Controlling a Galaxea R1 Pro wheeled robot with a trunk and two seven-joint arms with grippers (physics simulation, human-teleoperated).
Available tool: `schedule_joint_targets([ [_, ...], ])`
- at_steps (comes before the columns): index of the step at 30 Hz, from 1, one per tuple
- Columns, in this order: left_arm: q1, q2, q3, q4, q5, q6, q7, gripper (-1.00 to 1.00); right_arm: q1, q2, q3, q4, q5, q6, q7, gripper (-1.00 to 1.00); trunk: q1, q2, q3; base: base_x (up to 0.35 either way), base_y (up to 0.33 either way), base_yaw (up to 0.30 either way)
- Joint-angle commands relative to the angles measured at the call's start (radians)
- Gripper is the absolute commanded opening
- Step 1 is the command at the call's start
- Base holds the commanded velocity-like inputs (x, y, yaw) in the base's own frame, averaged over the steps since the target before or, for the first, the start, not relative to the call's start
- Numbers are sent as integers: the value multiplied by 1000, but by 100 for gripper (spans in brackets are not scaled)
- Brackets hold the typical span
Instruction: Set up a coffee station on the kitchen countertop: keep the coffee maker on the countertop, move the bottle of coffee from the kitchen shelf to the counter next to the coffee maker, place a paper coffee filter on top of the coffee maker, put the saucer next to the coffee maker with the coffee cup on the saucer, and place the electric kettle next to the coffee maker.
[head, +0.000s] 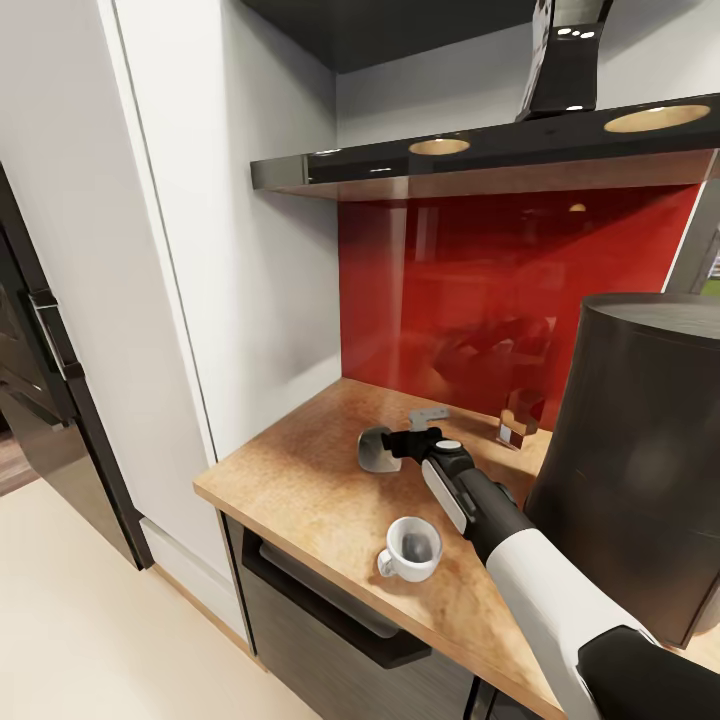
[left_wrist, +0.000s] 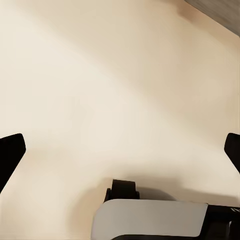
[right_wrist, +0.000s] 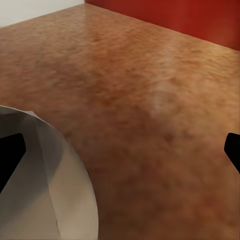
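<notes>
The right arm reaches out over the kitchen countertop (head: 300, 490), its gripper (head: 392, 446) low above the wood-look surface, roughly midway between the front edge and the red splashback (head: 520, 290) at the back. The paper coffee filter (head: 374, 449) sits at the gripper's tip; in the right wrist view the pleated grey-white cone (right_wrist: 45, 185) lies against one finger (right_wrist: 10, 157) while the other finger shows well apart at the far side of the picture, so the jaws stand wide and whether the filter is truly held cannot be told. The coffee cup (head: 411, 549) stands upright near the counter's front edge, close beside the white forearm, its loop handle turned toward the front edge. The bottle of coffee (head: 519, 417) stands near the counter's back edge, close to the splashback, white label showing. A large dark rounded body (head: 640, 470) fills the counter's right part. The left gripper (left_wrist: 120, 155) hangs over the pale floor (left_wrist: 120, 90), its fingers spread apart with nothing between them.
</notes>
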Motion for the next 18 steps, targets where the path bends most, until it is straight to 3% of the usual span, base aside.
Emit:
schedule_joint_targets([
  [1, 0, 0, 2, -1, 0, -1, 0, 100, -1, 0, 4, -1, -10, 3, -9, 100, 0, -1, -1, 0, 0, 0],
  [18, 0, 0, 1, -1, 0, -1, 0, 100, 1, 0, 3, 2, -11, 2, -8, 100, 0, -1, -1, 0, 0, 0],
])
